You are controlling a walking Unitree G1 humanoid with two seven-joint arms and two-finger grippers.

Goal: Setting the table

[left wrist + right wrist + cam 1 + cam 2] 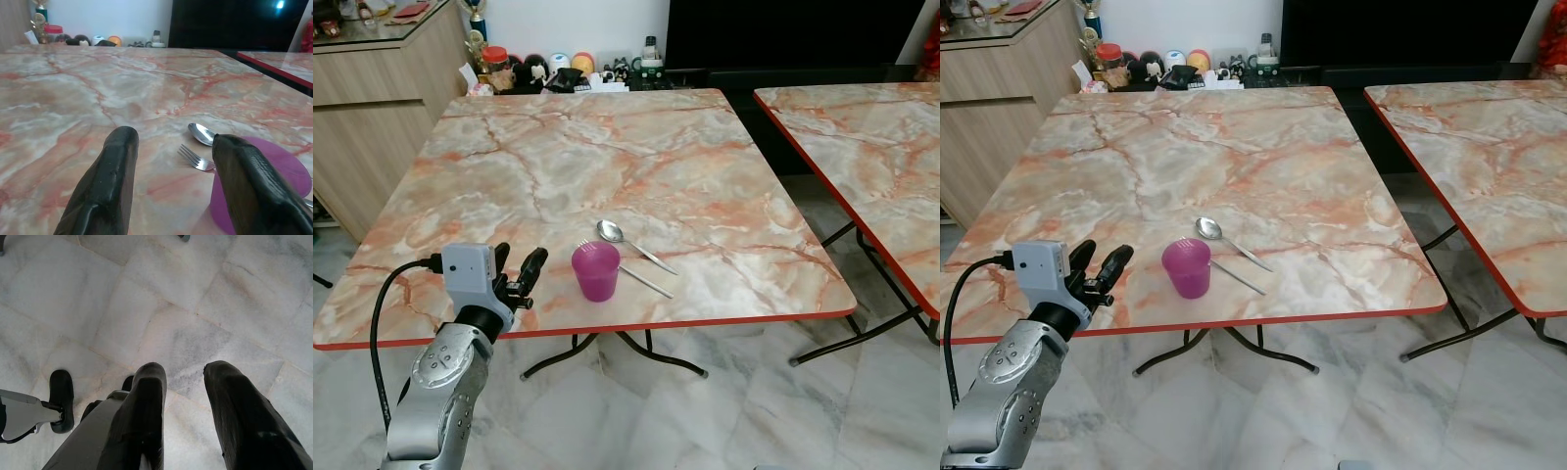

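A purple plastic cup stands upright near the front edge of the marble-patterned table. Just behind and to the right of it lie a metal spoon and a fork, whose tines are beside the cup. My left gripper hovers over the table's front edge, a little left of the cup, open with nothing between its fingers. In the left wrist view the cup sits just past one finger. My right gripper hangs open over the floor.
A second marble table stands to the right with a narrow gap between. A wooden cabinet is at the left. Small jars and figurines crowd a low shelf behind the table's far edge. Marble floor lies in front.
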